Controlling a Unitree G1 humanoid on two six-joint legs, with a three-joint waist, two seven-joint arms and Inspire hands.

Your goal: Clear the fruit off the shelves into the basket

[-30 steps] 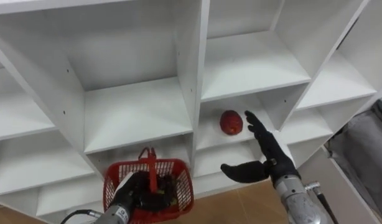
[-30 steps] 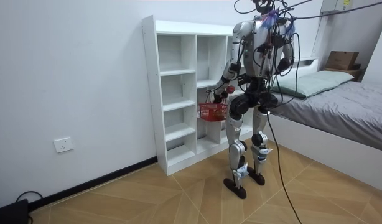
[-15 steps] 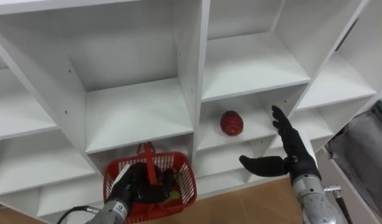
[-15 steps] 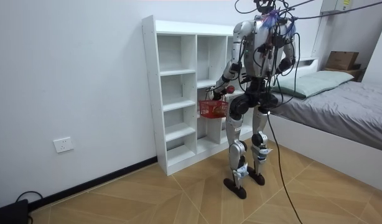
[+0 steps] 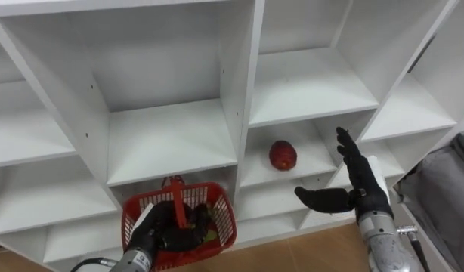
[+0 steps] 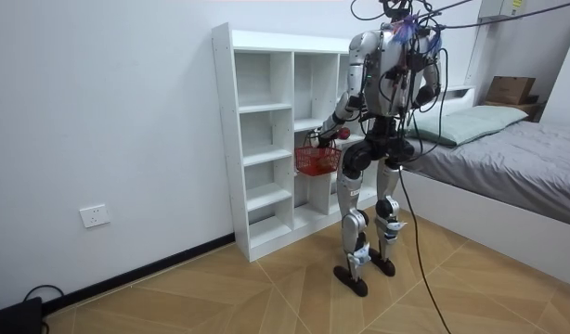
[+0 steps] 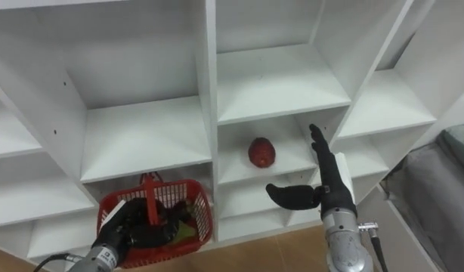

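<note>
The right hand (image 5: 360, 185) hovers with its fingers straight and thumb spread apart, just right of 1 red fruit (image 5: 283, 155) lying on a middle shelf of the white closet (image 5: 171, 140). The left hand (image 5: 160, 233) is curled around the handle (image 5: 177, 198) of a red basket (image 5: 226, 219), held low before the closet's lower shelves.

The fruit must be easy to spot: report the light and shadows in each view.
Left eye view: even light, no glare; the red fruit sits in soft shade under the shelf above, plain against the white. Right eye view: the basket is dark inside, by the left hand gripping its handle. Room view: the closet is dimmer inside its compartments.
</note>
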